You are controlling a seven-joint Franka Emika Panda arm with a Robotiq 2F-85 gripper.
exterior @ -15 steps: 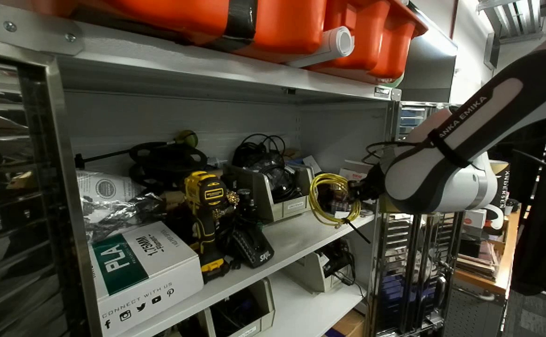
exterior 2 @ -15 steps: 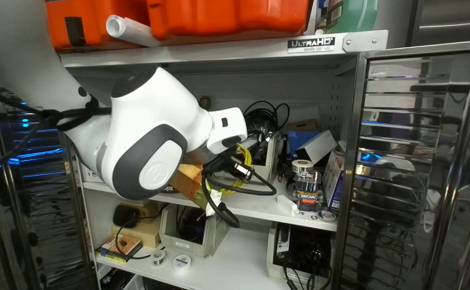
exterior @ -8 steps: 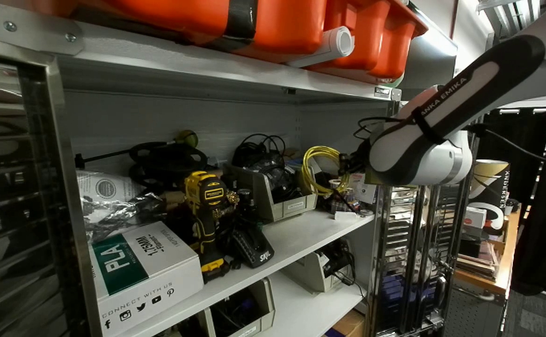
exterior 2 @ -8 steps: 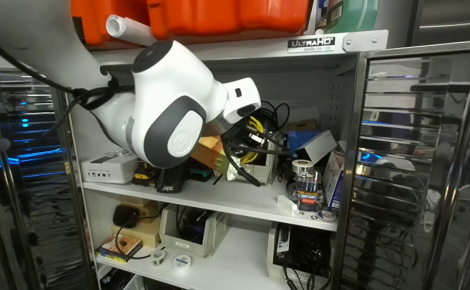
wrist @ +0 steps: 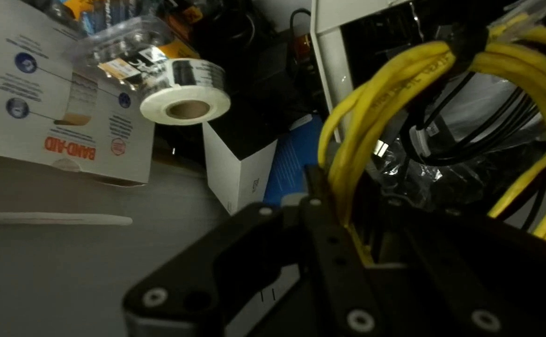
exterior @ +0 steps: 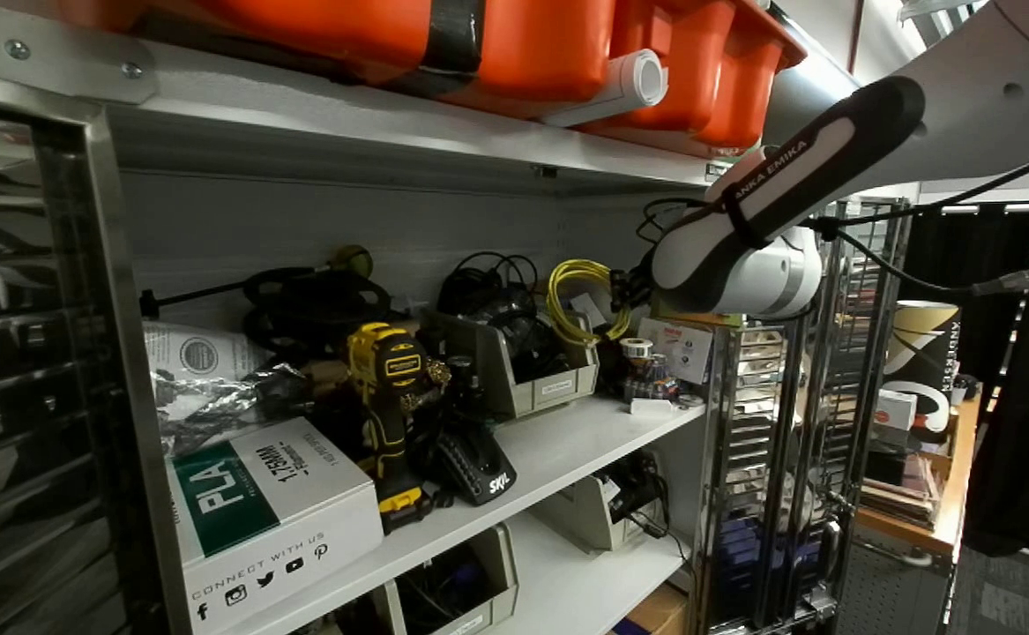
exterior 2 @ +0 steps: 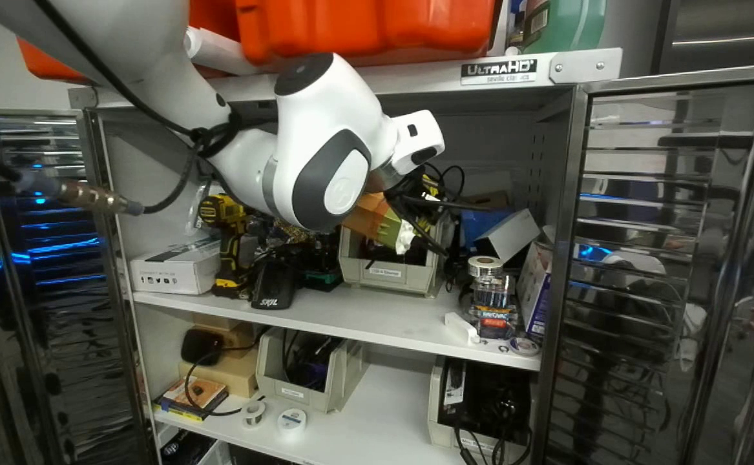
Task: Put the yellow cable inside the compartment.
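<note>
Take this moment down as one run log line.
gripper: holding | load: yellow cable, coiled, clear of shelf | target: compartment, grey bin on same shelf | placement: not yet done

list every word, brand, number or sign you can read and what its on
"PLA": white box
"1.75MM Filament": same box
"CONNECT WITH US", over social icons: same box
"SKIL": black device
"ANKA EMIKA": robot arm
"ULTRAHD": cabinet edge
"RAYOVAC": battery pack
"BAND-AID": carton
"hp": black package
"ANDERS", rest unclear: black-and-gold item
Too small or blurred: line under ULTRAHD, print on yellow cable, labels on upper bin and lower bins, badge on drill.
</note>
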